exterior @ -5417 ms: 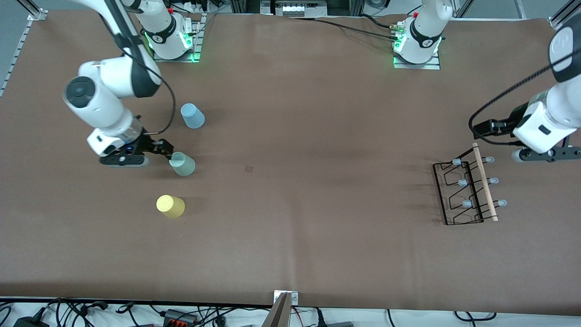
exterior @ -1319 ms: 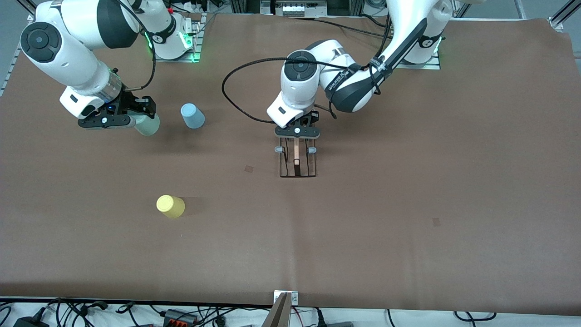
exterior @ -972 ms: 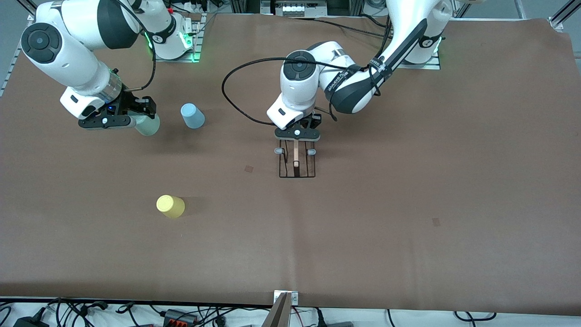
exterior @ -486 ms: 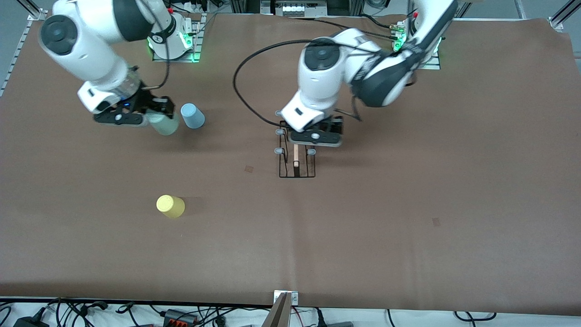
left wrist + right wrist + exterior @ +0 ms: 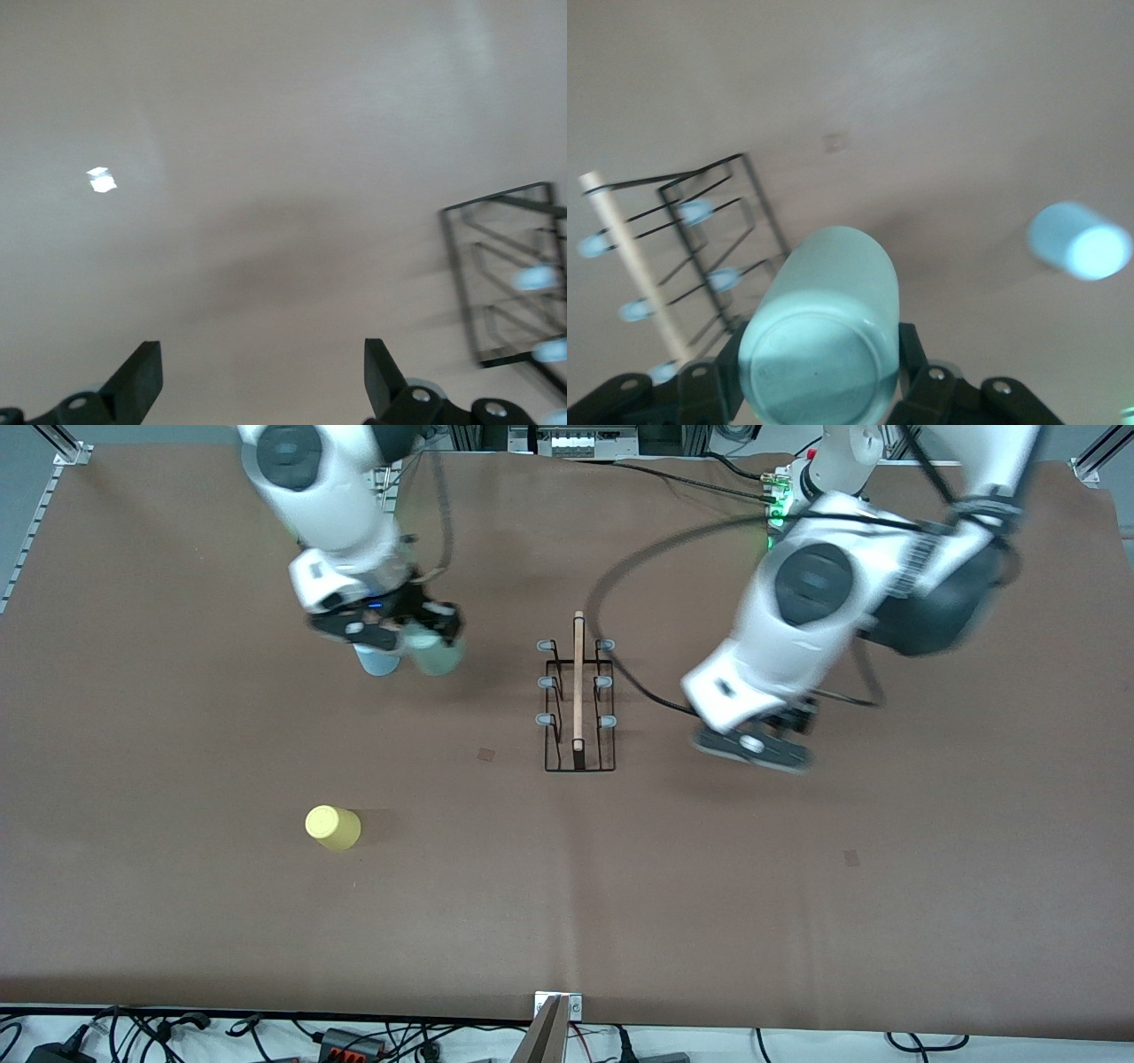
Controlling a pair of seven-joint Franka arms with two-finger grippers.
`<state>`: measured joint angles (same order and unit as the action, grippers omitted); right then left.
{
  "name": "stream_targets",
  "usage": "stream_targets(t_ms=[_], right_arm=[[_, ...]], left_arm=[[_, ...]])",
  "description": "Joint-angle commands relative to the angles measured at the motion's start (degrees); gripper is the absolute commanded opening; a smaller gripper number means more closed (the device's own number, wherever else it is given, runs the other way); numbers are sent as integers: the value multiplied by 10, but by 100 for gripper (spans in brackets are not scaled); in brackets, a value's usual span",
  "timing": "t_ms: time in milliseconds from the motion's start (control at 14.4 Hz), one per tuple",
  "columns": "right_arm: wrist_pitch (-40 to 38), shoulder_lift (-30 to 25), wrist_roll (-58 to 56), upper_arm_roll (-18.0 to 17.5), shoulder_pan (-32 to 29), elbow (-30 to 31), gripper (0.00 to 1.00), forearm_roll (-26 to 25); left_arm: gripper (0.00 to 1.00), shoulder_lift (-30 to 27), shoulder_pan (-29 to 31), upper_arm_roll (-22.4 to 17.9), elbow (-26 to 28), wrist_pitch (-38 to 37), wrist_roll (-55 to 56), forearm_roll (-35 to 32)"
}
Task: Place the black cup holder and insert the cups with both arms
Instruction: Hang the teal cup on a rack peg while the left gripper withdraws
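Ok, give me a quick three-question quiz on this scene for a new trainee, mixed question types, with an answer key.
1. True or false: the left gripper is holding the black cup holder.
2. Which cup is the right gripper shut on?
A. yellow cup
B. mint green cup
C. light blue cup
3. Fill in: the yellow cup stands ___ the front camera than the black cup holder.

Key: 1 false; 2 B; 3 nearer to.

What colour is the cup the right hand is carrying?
Pale mint green cup, gripped in the right hand; clearest in the right wrist view.
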<state>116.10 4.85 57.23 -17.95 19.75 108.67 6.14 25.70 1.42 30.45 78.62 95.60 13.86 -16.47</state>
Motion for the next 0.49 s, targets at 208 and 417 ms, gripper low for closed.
stream_targets(t_ms=[208,417], right_arm=[[74,84,121,-11,67,-37,3,-10],[99,107,129,-11,80,-36,3,-22]], left_arm=[[100,-66,-49,-198,33,-21,-223,163],[100,-149,-41,-256,140,-1,-242,175]])
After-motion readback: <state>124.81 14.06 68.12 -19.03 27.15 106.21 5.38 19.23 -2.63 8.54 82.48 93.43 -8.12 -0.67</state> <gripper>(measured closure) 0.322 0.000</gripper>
